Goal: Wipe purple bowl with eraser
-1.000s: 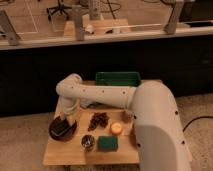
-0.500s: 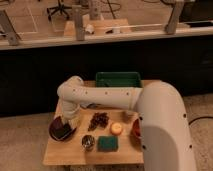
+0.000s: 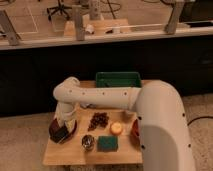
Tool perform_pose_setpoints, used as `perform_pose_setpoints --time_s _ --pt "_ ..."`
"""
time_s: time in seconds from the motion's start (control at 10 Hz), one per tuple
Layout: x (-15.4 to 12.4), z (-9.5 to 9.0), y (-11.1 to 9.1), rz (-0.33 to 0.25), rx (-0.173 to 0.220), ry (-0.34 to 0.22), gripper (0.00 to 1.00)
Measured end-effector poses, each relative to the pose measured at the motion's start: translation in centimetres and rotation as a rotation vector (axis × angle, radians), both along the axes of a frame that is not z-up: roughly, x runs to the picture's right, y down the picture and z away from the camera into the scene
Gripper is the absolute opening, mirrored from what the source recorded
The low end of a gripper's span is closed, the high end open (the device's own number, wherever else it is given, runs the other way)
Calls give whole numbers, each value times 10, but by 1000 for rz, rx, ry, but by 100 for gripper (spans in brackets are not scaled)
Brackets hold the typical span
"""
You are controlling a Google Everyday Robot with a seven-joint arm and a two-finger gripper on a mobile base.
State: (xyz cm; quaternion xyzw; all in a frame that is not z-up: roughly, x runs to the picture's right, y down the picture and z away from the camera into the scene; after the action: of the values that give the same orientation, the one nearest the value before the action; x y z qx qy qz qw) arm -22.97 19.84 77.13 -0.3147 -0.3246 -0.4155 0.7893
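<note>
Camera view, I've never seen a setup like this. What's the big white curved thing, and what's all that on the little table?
The big white shape is a robot arm, reaching from the lower right across a small wooden table. There is one camera, looking down on the table. The arm ends in a gripper, its clamp-like hand, lowered over the purple bowl at the table's left edge. A dark block, the eraser, hangs from the gripper over the bowl. Also on the table are a green tray at the back, a dark clump in the middle, a small yellow round thing, a shiny metal cup and a green sponge.
</note>
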Motion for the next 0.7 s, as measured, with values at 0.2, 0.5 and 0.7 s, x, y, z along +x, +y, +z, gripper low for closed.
perform_pose_setpoints --time_s 0.2,0.5,0.7 --pt "-16 -1 6 -20 -16 -34 15" --pt "-40 7 11 -38 -32 -80 15" --pt "-49 17 4 -38 -24 -90 15"
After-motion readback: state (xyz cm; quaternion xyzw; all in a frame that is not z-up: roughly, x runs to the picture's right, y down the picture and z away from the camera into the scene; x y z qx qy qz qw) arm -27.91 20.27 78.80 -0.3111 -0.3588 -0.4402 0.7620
